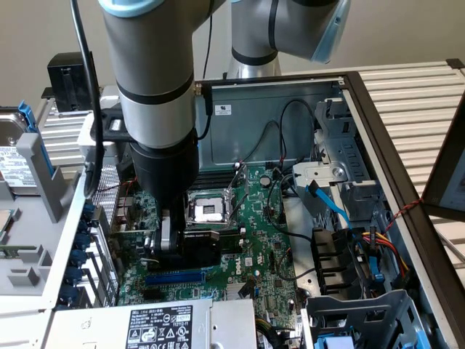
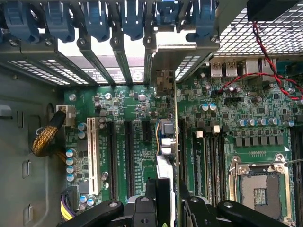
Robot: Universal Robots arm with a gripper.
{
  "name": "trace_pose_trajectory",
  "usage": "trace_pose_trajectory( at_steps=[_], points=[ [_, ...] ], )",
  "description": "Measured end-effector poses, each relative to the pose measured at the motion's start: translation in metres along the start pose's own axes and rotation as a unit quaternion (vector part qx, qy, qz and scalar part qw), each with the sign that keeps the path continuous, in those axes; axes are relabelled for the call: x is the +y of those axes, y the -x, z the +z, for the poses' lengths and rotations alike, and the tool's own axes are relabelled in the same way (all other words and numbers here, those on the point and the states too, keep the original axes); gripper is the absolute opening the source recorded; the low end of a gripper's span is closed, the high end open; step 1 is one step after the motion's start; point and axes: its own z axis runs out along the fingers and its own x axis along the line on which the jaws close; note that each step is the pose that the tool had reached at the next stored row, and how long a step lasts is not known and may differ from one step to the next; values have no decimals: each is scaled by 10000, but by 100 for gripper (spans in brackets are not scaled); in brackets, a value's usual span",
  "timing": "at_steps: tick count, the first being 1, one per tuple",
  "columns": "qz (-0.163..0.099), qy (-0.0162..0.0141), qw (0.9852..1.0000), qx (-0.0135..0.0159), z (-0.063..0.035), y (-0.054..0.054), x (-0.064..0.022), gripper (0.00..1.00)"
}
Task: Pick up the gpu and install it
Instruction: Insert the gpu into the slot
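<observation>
The pincer [image 1: 173,246] is clenched on the gpu [image 1: 203,246], low inside the open computer case [image 1: 290,109]. The card's black shroud sits just beside the processor socket [image 1: 207,211], over the motherboard [image 1: 254,247]. In the wrist view the pincer [image 2: 166,201] grips the gpu [image 2: 164,139] edge-on between its jaws, with the bracket end toward the rear slot covers [image 2: 118,56].
</observation>
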Motion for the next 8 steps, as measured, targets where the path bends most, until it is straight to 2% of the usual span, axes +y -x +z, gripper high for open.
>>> trace_pose_trajectory(
  at_steps=[2,5,8],
  points=[
    [-5,0,10000,15,2,0,0,28],
    [-6,-1,10000,55,4,4,1,28],
    [-7,-2,10000,56,4,4,1,28]
  ],
)
